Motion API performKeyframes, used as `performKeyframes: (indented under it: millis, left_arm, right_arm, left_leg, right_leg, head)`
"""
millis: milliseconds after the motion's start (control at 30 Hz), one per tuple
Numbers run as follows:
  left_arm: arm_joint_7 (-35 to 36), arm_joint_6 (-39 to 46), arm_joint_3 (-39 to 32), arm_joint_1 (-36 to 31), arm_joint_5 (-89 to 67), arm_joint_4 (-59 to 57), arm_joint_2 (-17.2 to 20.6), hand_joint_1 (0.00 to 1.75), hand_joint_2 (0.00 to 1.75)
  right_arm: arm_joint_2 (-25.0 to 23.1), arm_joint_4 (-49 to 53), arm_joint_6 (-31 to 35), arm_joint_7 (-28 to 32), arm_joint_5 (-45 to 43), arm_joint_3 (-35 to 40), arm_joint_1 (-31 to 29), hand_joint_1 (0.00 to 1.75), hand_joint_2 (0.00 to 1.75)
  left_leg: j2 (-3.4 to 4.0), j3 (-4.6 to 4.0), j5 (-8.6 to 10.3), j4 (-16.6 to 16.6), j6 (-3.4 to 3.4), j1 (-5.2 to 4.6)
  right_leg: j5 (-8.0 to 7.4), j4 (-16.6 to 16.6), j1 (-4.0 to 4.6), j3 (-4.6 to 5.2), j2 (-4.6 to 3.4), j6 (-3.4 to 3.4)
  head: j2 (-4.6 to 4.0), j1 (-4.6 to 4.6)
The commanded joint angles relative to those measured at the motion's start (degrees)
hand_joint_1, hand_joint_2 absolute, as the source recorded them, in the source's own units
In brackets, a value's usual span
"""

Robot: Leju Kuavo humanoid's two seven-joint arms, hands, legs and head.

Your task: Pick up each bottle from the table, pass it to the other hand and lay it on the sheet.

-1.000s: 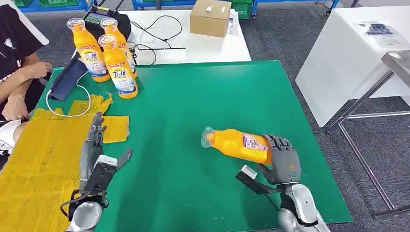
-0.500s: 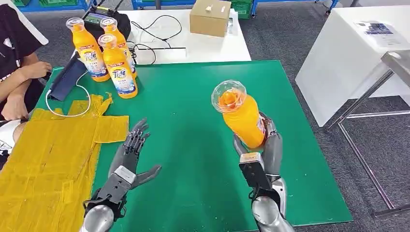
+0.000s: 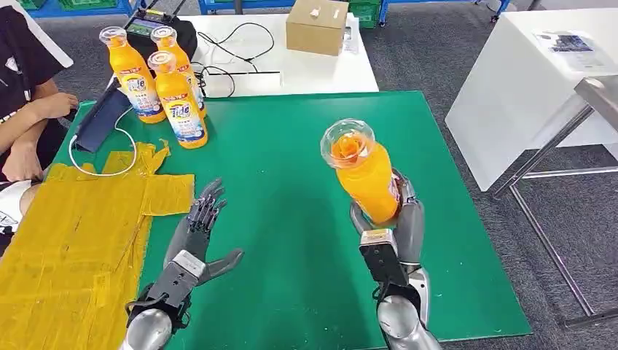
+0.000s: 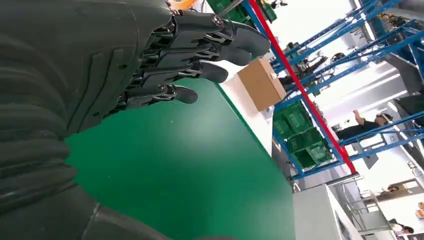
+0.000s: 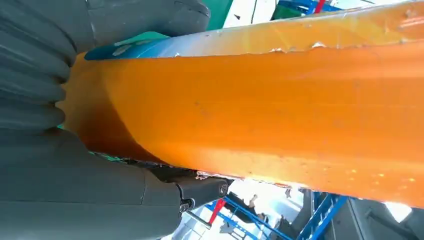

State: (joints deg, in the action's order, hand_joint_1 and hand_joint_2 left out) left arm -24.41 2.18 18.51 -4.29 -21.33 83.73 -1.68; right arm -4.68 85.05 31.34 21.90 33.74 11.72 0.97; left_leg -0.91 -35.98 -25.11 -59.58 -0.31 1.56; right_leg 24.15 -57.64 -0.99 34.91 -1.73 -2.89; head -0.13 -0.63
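Observation:
My right hand [image 3: 397, 226] grips an orange detergent bottle [image 3: 362, 172] around its lower body and holds it upright above the green table [image 3: 291, 138], cap toward the camera. Up close in the right wrist view the bottle [image 5: 260, 105] lies across my right hand [image 5: 55, 150]. My left hand [image 3: 195, 237] hovers over the table's left part with fingers spread and nothing in it; the left wrist view shows my left hand [image 4: 100, 65] with fingers extended. Three more bottles [image 3: 164, 87] stand at the far left corner. The yellow sheet [image 3: 65, 233] covers the table's left side.
A person [image 3: 25, 95] sits at the left edge, hands near the sheet. A dark pouch with a white cable [image 3: 102, 124] lies by the standing bottles. Behind the green table is a white table [image 3: 306, 69] with a cardboard box [image 3: 317, 25]. A white cabinet [image 3: 539, 87] stands right.
A second ago the bottle lay tilted low over the table in my right hand; it has been raised upright. My left hand turned from edge-on to spread open. Almost nothing moved in the last half second.

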Motion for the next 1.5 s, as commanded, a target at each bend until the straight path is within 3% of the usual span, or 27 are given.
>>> performKeyframes:
  millis: [33, 267, 300, 333, 567, 800, 967, 1000, 1033, 1500]
  left_arm:
    - [-0.4, -5.2, 5.1, -3.4, 5.3, 0.3, 1.3, 0.0, 1.75]
    - [-0.4, -6.0, 8.6, -6.4, 8.7, 2.6, 1.5, 0.0, 1.75]
    - [-2.0, -3.0, 9.5, -7.2, 5.0, 2.9, 1.5, 0.0, 1.75]
    - [-1.3, -2.0, 10.8, -8.1, 4.0, 2.5, 0.4, 0.0, 1.75]
    - [-0.7, -1.0, 11.9, -9.3, 4.5, 0.5, 0.2, 0.0, 1.75]
    - [-1.5, 0.7, 12.0, -9.3, 4.5, 0.5, 0.1, 0.0, 1.75]
    - [-3.4, 7.6, 11.9, -8.4, 1.4, 2.9, -0.3, 0.0, 1.75]
    - [-3.4, 8.4, 12.1, -8.4, 1.3, 3.4, -0.1, 0.49, 1.75]
    - [-3.4, 8.4, 12.1, -8.4, 1.3, 3.4, -0.1, 1.75, 1.75]
    - [-4.1, 9.7, 11.4, -8.3, 2.7, 3.5, -0.1, 1.75, 1.75]
  right_arm:
    - [-2.8, -5.0, -10.8, 4.5, -9.5, 6.4, -3.4, 1.75, 1.75]
    - [-5.0, -18.2, -17.6, 5.0, -9.8, 18.3, -8.9, 1.75, 1.75]
    - [-3.3, -21.7, -25.7, 4.5, -6.8, 26.0, -11.9, 1.75, 1.75]
    - [-5.9, -25.1, -24.4, 4.3, -6.0, 28.1, -12.8, 1.75, 1.75]
    - [-5.6, -26.2, -23.5, 4.4, -7.6, 30.3, -14.0, 1.75, 1.75]
    - [-5.3, -27.0, -23.5, 4.0, -8.7, 31.5, -14.5, 1.75, 1.75]
    - [-5.3, -28.9, -22.3, 4.1, -8.4, 32.4, -15.0, 1.75, 1.75]
    - [-5.4, -29.4, -22.0, 4.2, -8.3, 32.5, -15.2, 1.75, 1.75]
    - [-5.4, -29.4, -22.0, 4.2, -8.3, 32.5, -15.2, 1.75, 1.75]
    - [-5.1, -30.9, -21.7, 4.1, -8.6, 31.9, -15.1, 1.75, 1.75]
  left_leg:
    - [0.12, 0.15, -0.04, 0.0, 0.07, -0.02]
    - [0.27, 0.38, -0.03, 0.2, 0.11, -0.01]
    - [0.24, 0.24, -0.03, 0.1, 0.07, 0.04]
    - [0.24, 0.34, -0.02, 0.2, 0.1, 0.01]
    - [-0.18, 0.19, 0.07, 0.1, 0.05, -0.01]
    - [-0.07, 0.18, 0.05, 0.1, 0.03, 0.01]
    - [-0.05, 0.21, 0.03, 0.1, 0.04, 0.01]
    - [-0.03, 0.11, 0.04, 0.1, 0.01, 0.03]
    - [-0.04, 0.24, 0.02, 0.1, 0.05, 0.0]
    - [-0.08, 0.12, 0.05, 0.1, 0.02, 0.02]
  right_leg:
    - [0.02, 0.0, 0.03, -0.1, 0.06, 0.12]
    - [-0.02, 0.1, 0.07, -0.26, 0.01, 0.19]
    - [-0.03, 0.1, 0.09, -0.16, -0.03, 0.13]
    - [-0.02, 0.1, 0.08, -0.24, 0.02, 0.15]
    - [0.05, 0.0, 0.03, -0.22, 0.32, 0.11]
    - [0.05, 0.1, 0.04, -0.17, 0.24, 0.12]
    - [0.06, 0.1, 0.05, -0.17, 0.23, 0.13]
    - [0.04, 0.0, 0.06, -0.07, 0.16, 0.1]
    - [0.06, 0.1, 0.06, -0.18, 0.23, 0.13]
    - [0.06, 0.0, 0.06, -0.08, 0.25, 0.11]
  head:
    - [0.0, 0.0]
    - [0.0, 0.02]
    - [0.0, 0.0]
    - [0.0, 0.0]
    - [0.0, 0.0]
    - [0.0, -0.02]
    - [0.0, -0.02]
    - [0.0, -0.02]
    - [0.0, 0.0]
    - [0.0, -0.02]
